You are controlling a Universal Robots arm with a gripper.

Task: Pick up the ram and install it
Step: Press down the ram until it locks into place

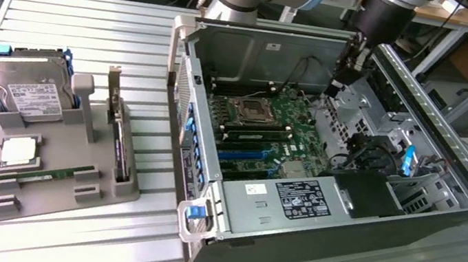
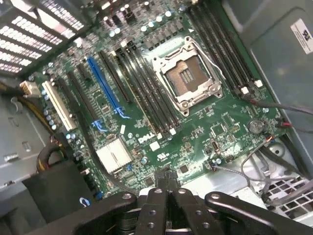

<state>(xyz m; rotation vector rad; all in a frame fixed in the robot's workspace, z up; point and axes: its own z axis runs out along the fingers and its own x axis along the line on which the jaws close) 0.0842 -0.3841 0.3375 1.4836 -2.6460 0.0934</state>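
The exterior view is looking down from high and well back, taking in the table (image 1: 61,230) and the open case (image 1: 406,219) lying on its side. The wrist view is hanging close above the motherboard (image 2: 195,132), facing down into it. Both are sharing the CPU socket (image 1: 248,110).

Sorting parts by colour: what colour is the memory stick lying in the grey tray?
Green, clearest in the exterior view: the memory stick.

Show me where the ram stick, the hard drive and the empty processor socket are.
ram (image 1: 46,177): exterior view, middle of the green stick lying in the grey holder.
hard drive (image 1: 31,90): exterior view, its labelled silver face.
processor socket (image 2: 187,76): wrist view, the open contact field inside the metal frame.
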